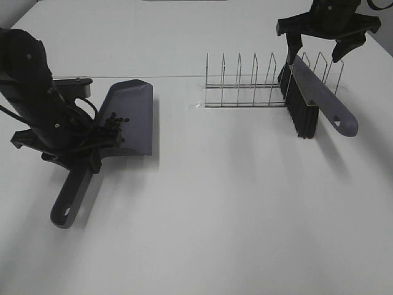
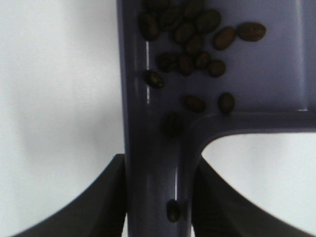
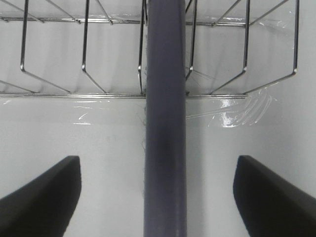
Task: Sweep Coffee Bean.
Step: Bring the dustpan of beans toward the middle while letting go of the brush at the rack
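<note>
From here the coffee bean [image 2: 187, 44] cluster sits inside the dustpan [image 1: 136, 117], bunched at the rear of the pan where the handle joins it, so I judge the sweeping itself done. 1 dark speck that looks like a stray bean lies further down the handle channel. My left gripper [image 2: 158, 170] is clamped on that handle, a finger pressed to each side, and the beans lie just ahead of it along the handle's line. The dustpan's long axis runs from the near-left handle end away toward the far side of the tabletop [image 1: 233, 215]. The left arm is plainly the nearer one, since the right works well apart on the other side. There the brush [image 1: 325, 104] leans in the wire rack [image 1: 245, 80], bristles down and handle slanting toward the near right. My right gripper [image 1: 317, 50] hovers above it with its 2 fingers spread wide, touching nothing. In the right wrist view the brush's spine runs straight down the middle of the gap. Any lift of the dustpan should, I think, keep the pan level or tipped back toward the handle, or the loose beans could roll out over the front lip.
</note>
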